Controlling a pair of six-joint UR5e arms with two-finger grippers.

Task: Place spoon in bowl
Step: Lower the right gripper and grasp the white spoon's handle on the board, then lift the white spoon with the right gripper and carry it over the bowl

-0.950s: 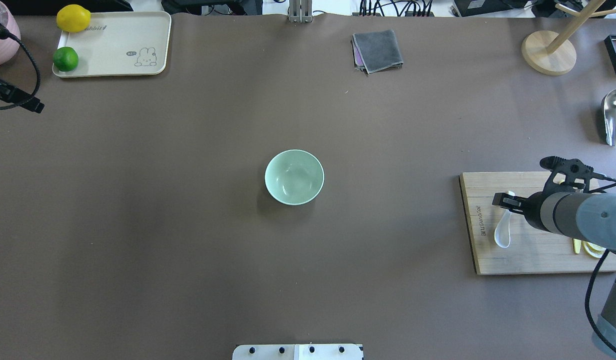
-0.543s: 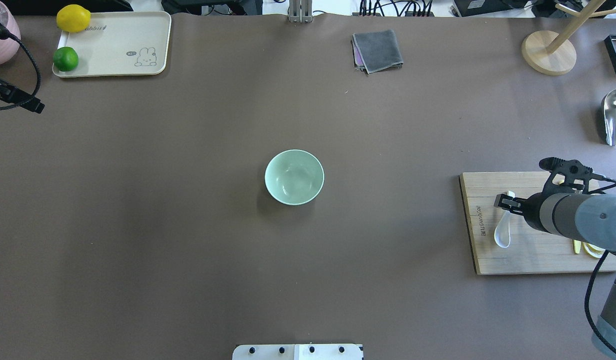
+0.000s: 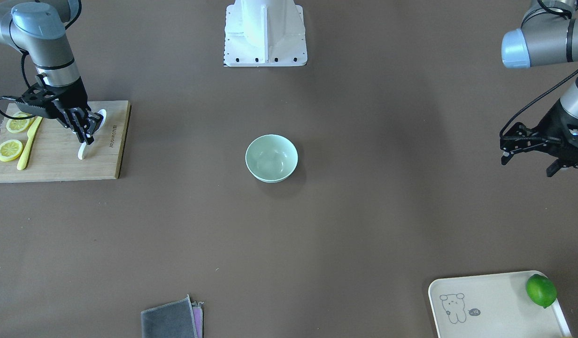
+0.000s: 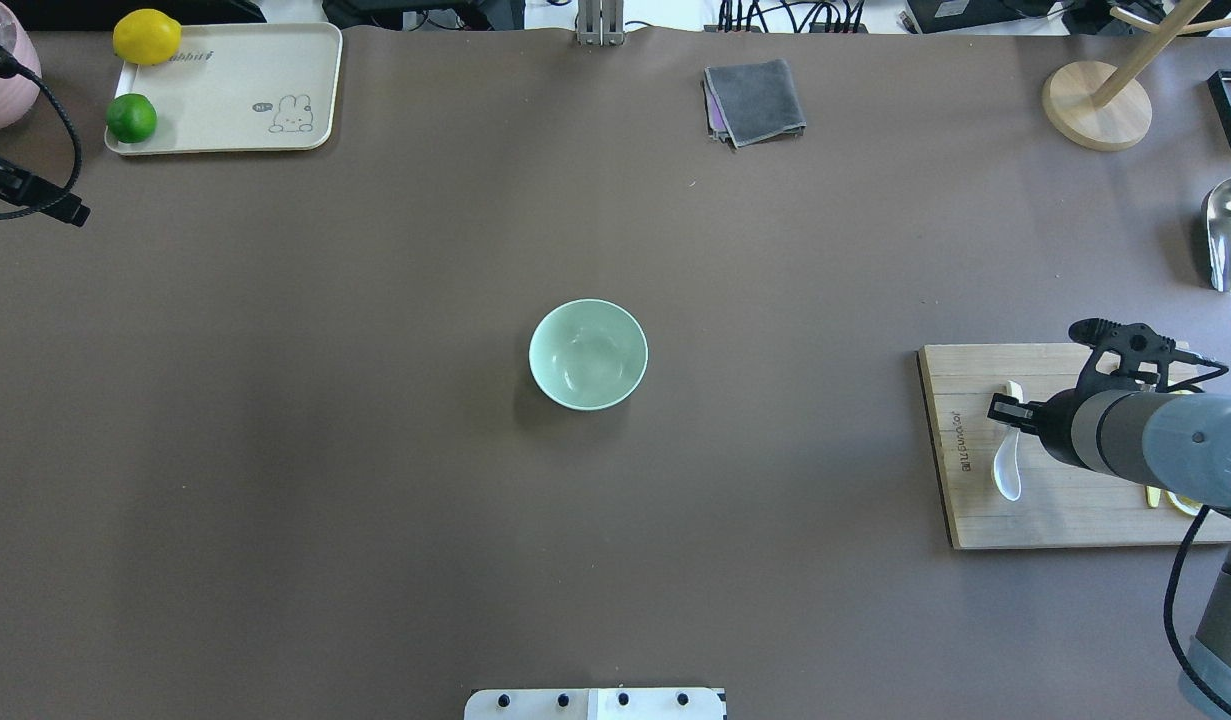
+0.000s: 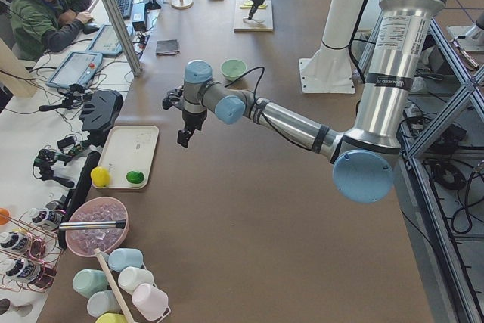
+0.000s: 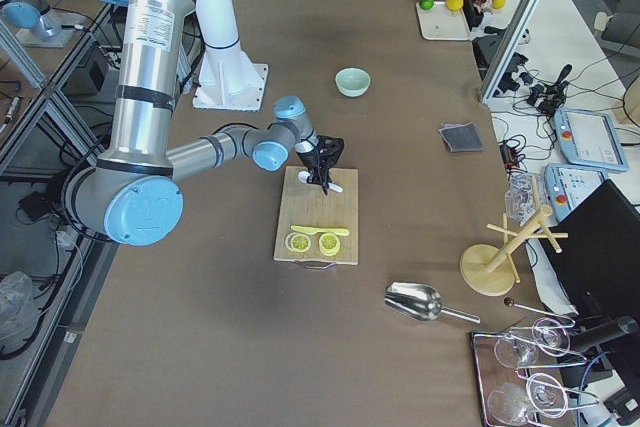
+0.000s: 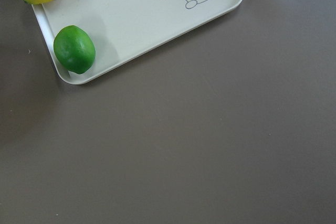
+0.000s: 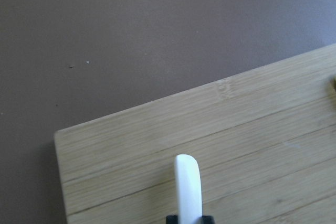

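Observation:
The white spoon (image 4: pixel 1006 468) lies on the wooden cutting board (image 4: pixel 1065 515) at the table's right side, scoop toward the robot. My right gripper (image 4: pixel 1009 411) is down over the spoon's handle and shut on it; the right wrist view shows the handle (image 8: pixel 188 182) sticking out between the fingertips. It also shows in the front view (image 3: pixel 87 136). The mint-green bowl (image 4: pixel 588 354) stands empty at the table's middle, far left of the spoon. My left gripper (image 3: pixel 527 164) hangs open and empty near the table's left edge.
Lemon slices (image 3: pixel 9 150) and a yellow knife (image 3: pixel 28 141) lie on the board behind the right gripper. A cream tray (image 4: pixel 235 95) with a lime (image 4: pixel 131 118) and lemon (image 4: pixel 147 36) sits far left. A grey cloth (image 4: pixel 755 100), wooden stand (image 4: pixel 1095 105) and metal scoop (image 4: pixel 1230 235) lie far back and right.
My right gripper has closed in on the spoon's handle, and the spoon has shifted slightly on the board. The left arm and the bowl have not moved.

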